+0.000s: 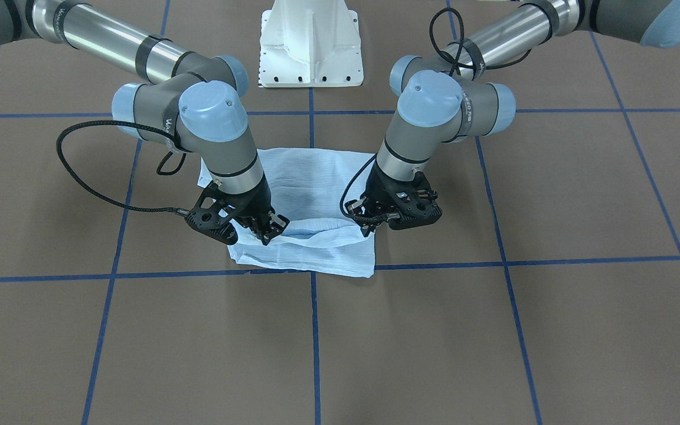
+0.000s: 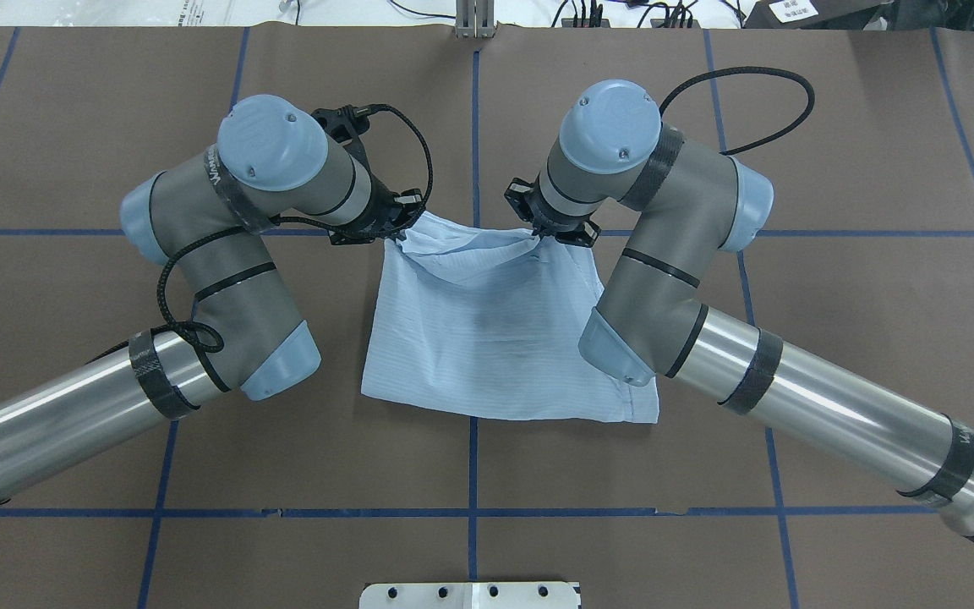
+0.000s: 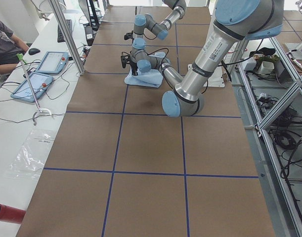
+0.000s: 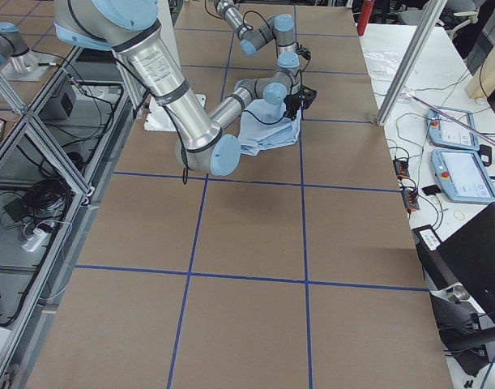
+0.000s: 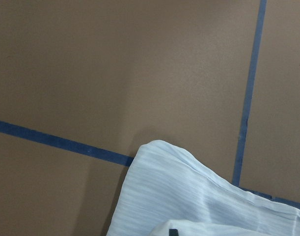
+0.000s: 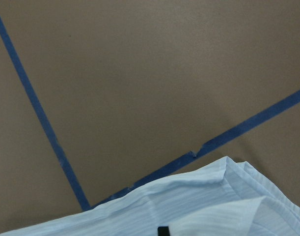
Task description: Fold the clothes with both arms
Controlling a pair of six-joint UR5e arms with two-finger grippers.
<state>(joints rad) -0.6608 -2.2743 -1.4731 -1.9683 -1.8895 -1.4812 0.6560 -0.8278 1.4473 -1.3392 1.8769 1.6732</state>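
Note:
The pale-blue striped shirt (image 2: 487, 338) lies partly folded into a rough rectangle in the middle of the brown table. Its far edge is raised at two corners and sags between them. My left gripper (image 2: 398, 224) is shut on the left far corner, and my right gripper (image 2: 550, 230) is shut on the right far corner. In the front-facing view the left gripper (image 1: 372, 218) is on the right and the right gripper (image 1: 269, 227) on the left, both low over the shirt (image 1: 310, 195). Each wrist view shows cloth (image 5: 189, 196) (image 6: 189, 206) hanging just below the fingers.
The white pedestal (image 1: 310, 47) stands behind the shirt, on the robot's side. Blue tape lines (image 2: 474, 465) cross the brown table. A bench with tablets (image 3: 42, 61) and a seated person (image 3: 5, 39) runs beyond the far table edge. Black cables loop off both wrists.

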